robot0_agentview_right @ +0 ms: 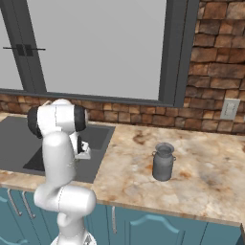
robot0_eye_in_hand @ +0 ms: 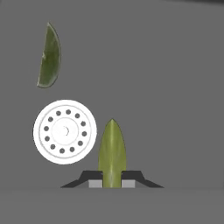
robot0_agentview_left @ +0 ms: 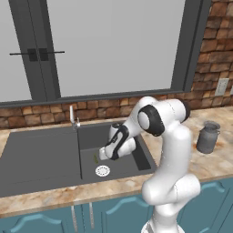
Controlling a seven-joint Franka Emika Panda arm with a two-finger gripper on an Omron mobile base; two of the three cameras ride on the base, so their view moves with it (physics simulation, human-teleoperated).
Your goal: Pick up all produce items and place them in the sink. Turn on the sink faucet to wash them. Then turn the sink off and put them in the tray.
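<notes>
Hand view: hand [robot0_eye_in_hand: 112, 183] pinches a yellow-green produce piece [robot0_eye_in_hand: 112, 148] above the sink [robot0_eye_in_hand: 175, 87] basin, beside the white drain [robot0_eye_in_hand: 64, 131]; another green piece [robot0_eye_in_hand: 49, 57] lies beyond the drain.

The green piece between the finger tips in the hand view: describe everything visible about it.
The held green piece is slender, pointed and leaf-shaped, yellow-green with a paler streak down its middle, smooth and waxy. Its lower end is clamped by the gripper; its tip points away along the fingers, over the dark grey sink floor, beside the white round drain. The fingers alone touch it.
</notes>
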